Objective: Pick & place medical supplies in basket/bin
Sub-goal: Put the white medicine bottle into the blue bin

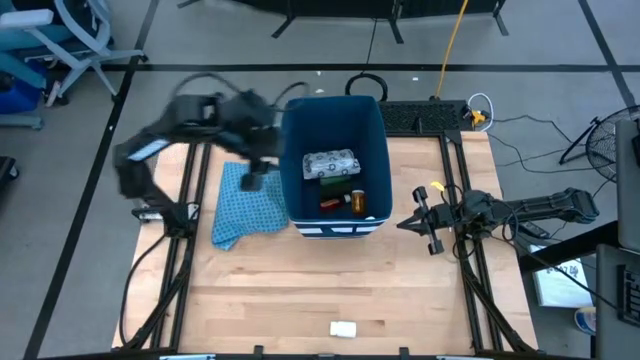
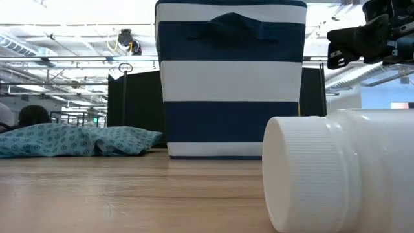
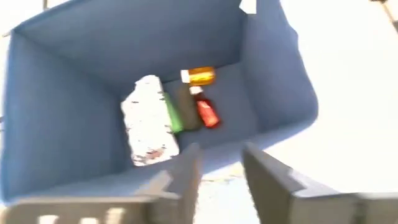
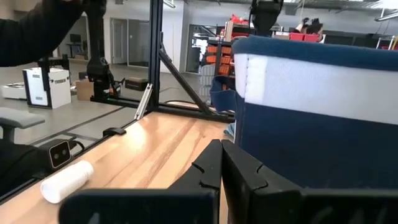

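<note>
The dark-blue bin (image 1: 335,165) stands at the table's far middle; the low view shows its striped wall (image 2: 229,77). Inside lie the white packet (image 3: 148,121), the green oblong (image 3: 173,112), a dark oblong (image 3: 186,106), the red piece (image 3: 206,113) and the orange pill bottle (image 3: 200,76). A white capped bottle (image 1: 343,328) lies on its side near the table's front edge. My left gripper (image 1: 258,178) is open and empty, just left of the bin's left wall, above the cloth; its fingers (image 3: 193,174) stand apart. My right gripper (image 1: 425,222) is shut and empty, right of the bin.
A blue patterned cloth (image 1: 245,205) lies bunched on the table against the bin's left side. Bare wood stretches from the bin to the table's front edge, apart from the white bottle (image 2: 336,171). Frame rails run along both table sides.
</note>
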